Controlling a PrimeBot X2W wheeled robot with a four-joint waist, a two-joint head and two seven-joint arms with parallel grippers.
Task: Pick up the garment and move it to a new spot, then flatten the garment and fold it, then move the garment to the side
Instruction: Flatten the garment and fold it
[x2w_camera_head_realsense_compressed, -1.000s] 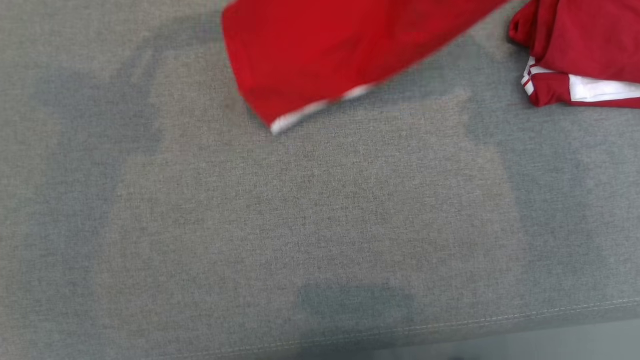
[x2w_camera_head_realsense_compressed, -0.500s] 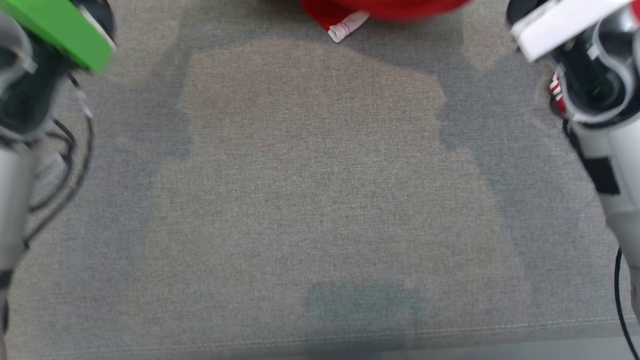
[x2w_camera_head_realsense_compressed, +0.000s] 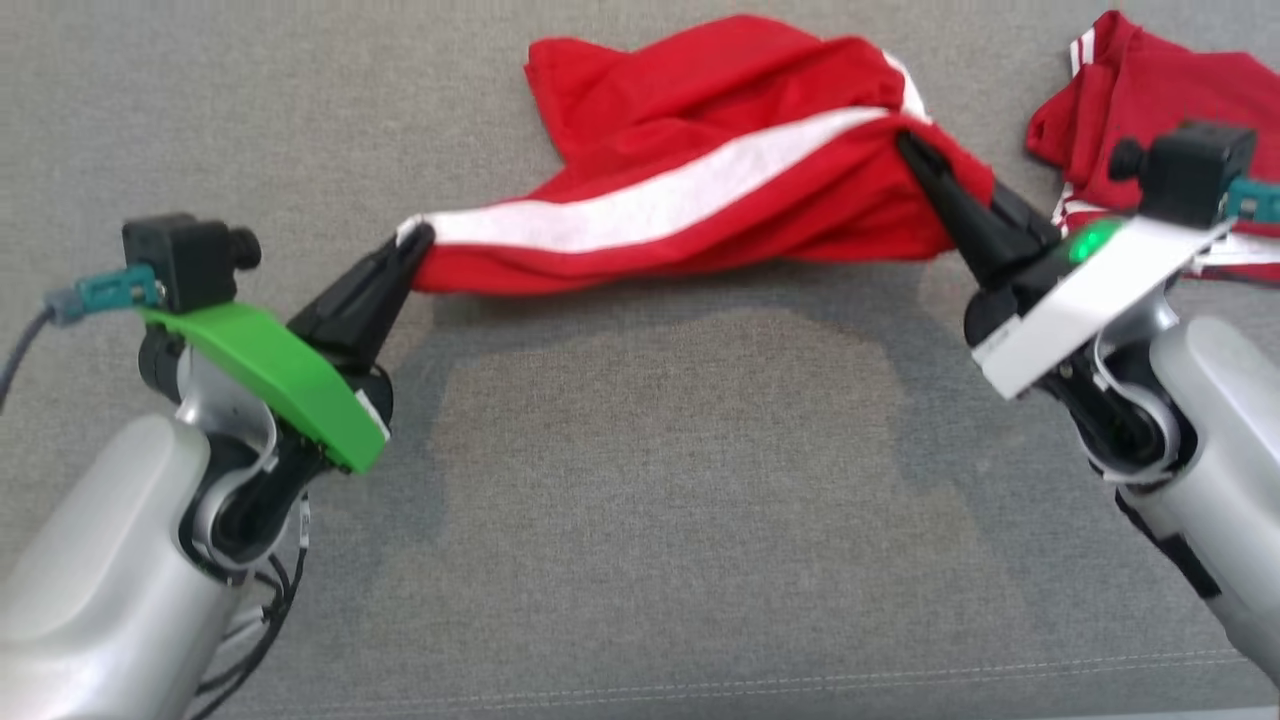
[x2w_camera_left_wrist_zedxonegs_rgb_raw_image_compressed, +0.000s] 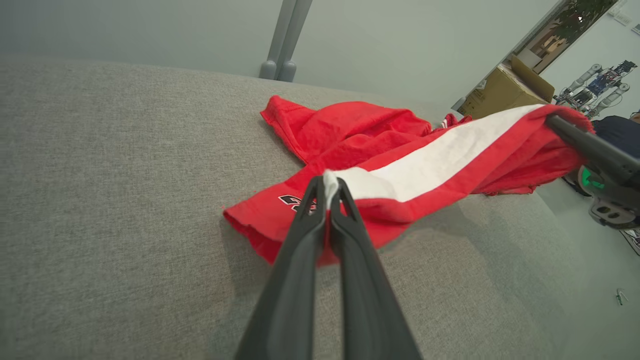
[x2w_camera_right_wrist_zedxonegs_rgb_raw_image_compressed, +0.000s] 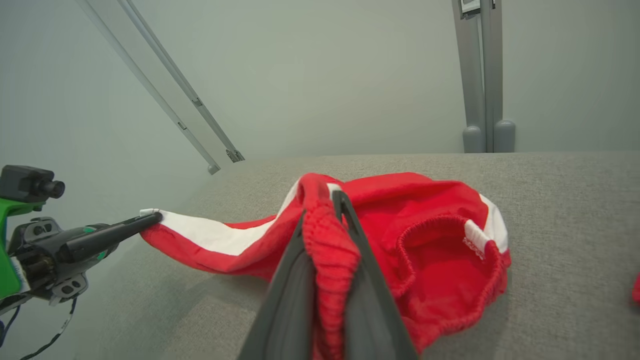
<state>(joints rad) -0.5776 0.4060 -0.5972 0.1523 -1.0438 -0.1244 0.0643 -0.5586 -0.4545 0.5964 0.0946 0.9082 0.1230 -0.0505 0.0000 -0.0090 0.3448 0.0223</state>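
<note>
The left end effector rises from the bottom centre of the frame, its two dark fingers pinched together on a corner of a red fabric garment with a broad white stripe. The cloth stretches up toward the right edge, where the right end effector grips its far end. The rest lies crumpled on the grey woven surface.

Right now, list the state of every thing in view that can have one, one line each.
red shorts, held at both ends, stretched out, not folded, far part bunched on the grey cushion
left gripper, shut on the white stripe's end
right gripper, shut on the elastic waistband
other red garment, folded at the right, not held
</note>
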